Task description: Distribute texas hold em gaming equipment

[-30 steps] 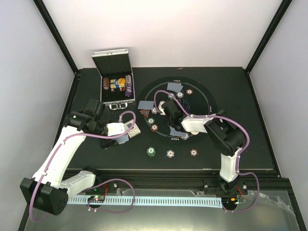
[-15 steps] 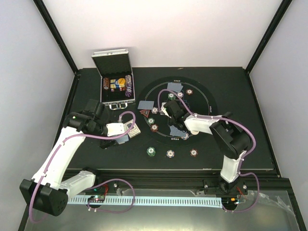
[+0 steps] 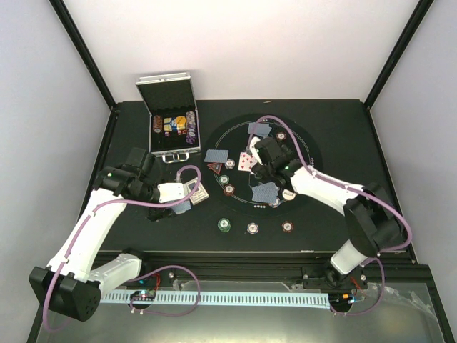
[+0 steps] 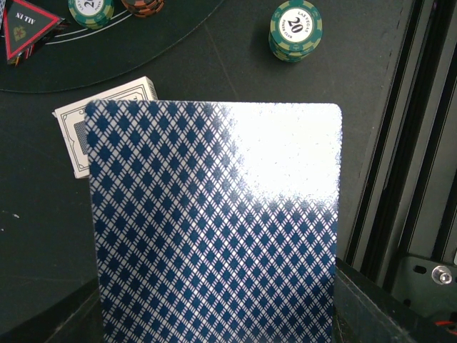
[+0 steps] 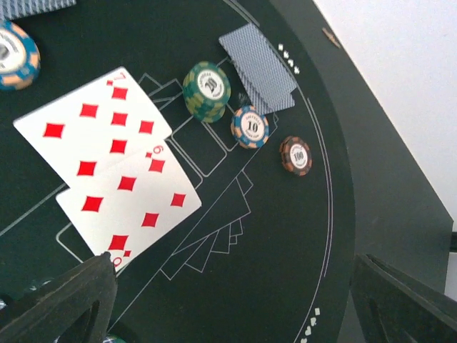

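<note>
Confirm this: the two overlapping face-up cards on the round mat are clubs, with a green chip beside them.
Wrong suit: the two overlapping face-up cards are diamonds, as the right wrist view shows. They do lie on the round mat with a green chip beside them.

Table [image 3: 343,143], seen from above.
- Case [image 3: 170,121] at the far left, lid up.
- Mat [image 3: 300,146] at centre, right of the case.
- On the mat: two face-up cards [image 5: 93,128] overlapping, left of centre. Face-down cards [image 3: 259,129] at the far edge, a chip [image 3: 281,136] just right of them. Card pile [image 3: 265,191] toward the near edge.
- Triangle token [image 3: 216,168] at the mat's left rim, a single card [image 3: 216,155] just behind it.
- Row of three chips [image 3: 252,228] off the mat, in front.
- Card box [image 3: 198,194] left of the mat. Held card [image 4: 214,229] in the left gripper [image 3: 181,201], just in front of the box.
</note>
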